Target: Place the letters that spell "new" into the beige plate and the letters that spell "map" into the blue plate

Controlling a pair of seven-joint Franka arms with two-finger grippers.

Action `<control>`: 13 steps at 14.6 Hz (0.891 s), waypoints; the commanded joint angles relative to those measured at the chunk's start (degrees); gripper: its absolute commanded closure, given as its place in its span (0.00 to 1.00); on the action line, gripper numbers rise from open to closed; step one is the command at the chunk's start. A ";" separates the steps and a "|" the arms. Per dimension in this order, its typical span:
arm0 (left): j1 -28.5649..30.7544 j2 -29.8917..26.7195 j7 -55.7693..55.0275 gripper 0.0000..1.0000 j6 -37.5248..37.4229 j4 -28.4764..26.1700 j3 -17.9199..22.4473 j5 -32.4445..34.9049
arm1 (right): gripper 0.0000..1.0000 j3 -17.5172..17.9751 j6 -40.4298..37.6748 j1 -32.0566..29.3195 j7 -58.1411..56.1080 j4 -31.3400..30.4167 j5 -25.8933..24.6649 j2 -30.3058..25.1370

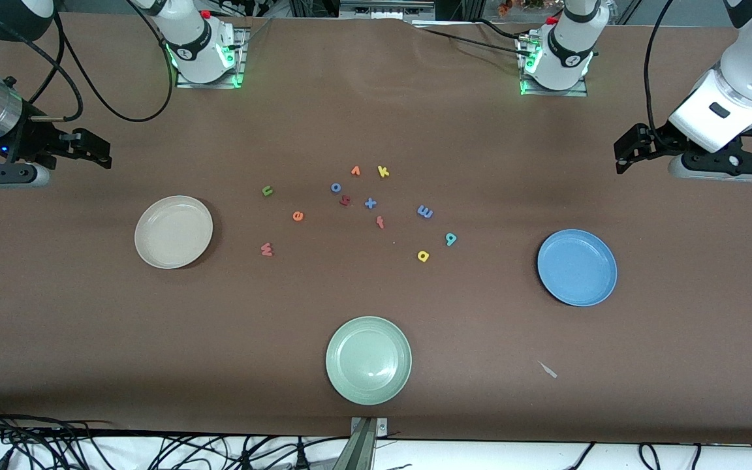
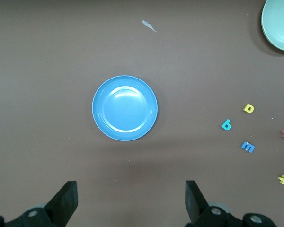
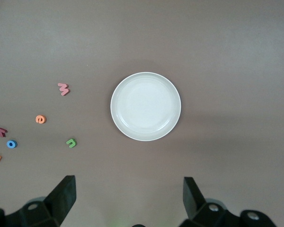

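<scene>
Left hand (image 2: 128,203), fingers spread apart and empty, hangs over the bare surface (image 1: 676,313) at its arm's end; the blue plate (image 2: 125,114) lies just ahead of it, with blue m (image 2: 248,147), teal p (image 2: 226,125) and yellow a (image 2: 248,108) off to one side. Right hand (image 3: 128,201), likewise spread and empty, faces the beige plate (image 3: 146,106), with green n (image 3: 71,143), orange e (image 3: 40,119) and pinkish w (image 3: 63,89) beside it.
</scene>
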 commanded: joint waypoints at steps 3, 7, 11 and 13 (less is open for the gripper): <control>0.37 0.57 1.38 0.00 -1.17 1.60 -0.08 -0.67 | 0.00 0.05 0.15 -0.22 -0.64 -0.42 -0.15 -0.44; 0.28 0.57 1.38 0.00 -1.17 1.60 -0.08 -0.67 | 0.00 -0.04 0.15 -0.22 -0.64 -0.43 -0.15 -0.36; 0.19 0.65 1.38 0.00 -1.17 2.12 -0.08 -0.67 | 0.00 -0.04 0.15 -0.22 -0.64 -0.51 -0.15 -0.35; -0.07 0.65 1.20 0.00 -1.17 2.13 -0.08 -0.67 | 0.00 -0.04 0.15 -0.30 -0.64 -0.51 -0.15 -0.35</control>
